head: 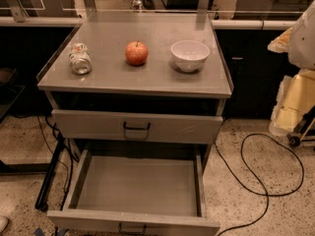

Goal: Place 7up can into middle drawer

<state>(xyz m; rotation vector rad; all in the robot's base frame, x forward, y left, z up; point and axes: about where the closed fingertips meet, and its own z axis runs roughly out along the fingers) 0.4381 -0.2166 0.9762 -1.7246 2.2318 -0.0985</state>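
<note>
The 7up can (80, 59), silvery-white with green and red marks and a dented body, rests on the left side of the grey cabinet top (147, 80). The middle drawer (138, 186) is pulled wide open below. Its flat grey tray is bare and its black bar handle (132, 228) is at the bottom edge of the view. My gripper is in view. It shows with a white rounded part of the arm (305, 33) at the right edge, well apart from the can.
A red apple (136, 52) and a white bowl (189, 55) stand on the top to the right of the can. A shut grey drawer front with a black handle (136, 127) sits above the open drawer. A black cable (261, 191) loops on the floor at the right.
</note>
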